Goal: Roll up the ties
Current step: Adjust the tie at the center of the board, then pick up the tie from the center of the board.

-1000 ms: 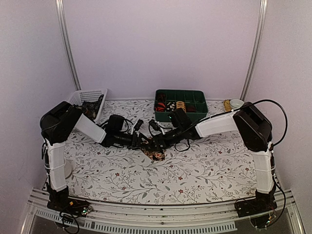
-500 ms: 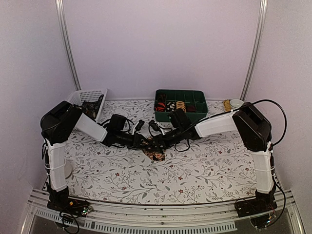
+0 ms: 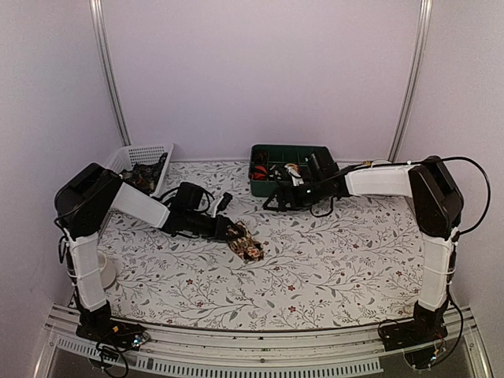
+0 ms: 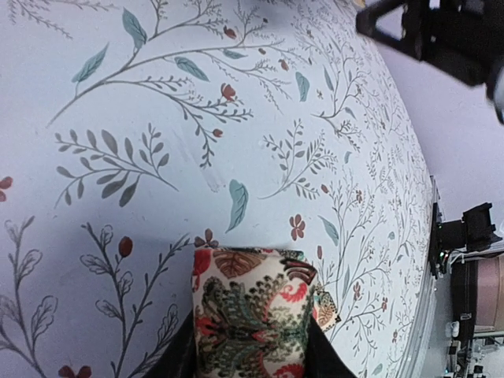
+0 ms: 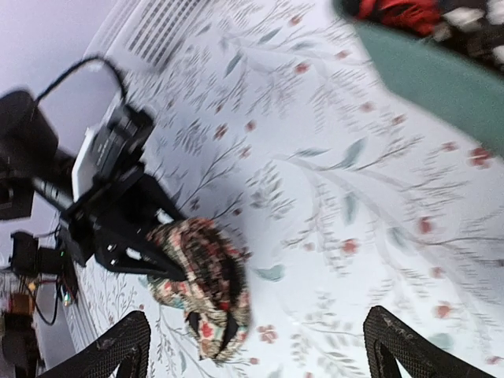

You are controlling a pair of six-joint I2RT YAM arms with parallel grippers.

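MOVED: right pincer (image 3: 277, 203) withdrew toward green plastic compartment tray (image 3: 291, 147) at far edge, spread, empty | left pincer (image 3: 233, 231) pinches rolled dark-brown floral fabric tie (image 4: 252, 315), mid-desk (image 3: 339, 268) | RISK: one-sided grip, roll may uncoil

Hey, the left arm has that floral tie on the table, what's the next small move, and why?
Probably lift the rolled tie and carry it toward the green tray. The left fingers clamp the roll on both sides, the right fingers stand wide apart and empty near the tray, and its compartments already hold what look like other rolls.
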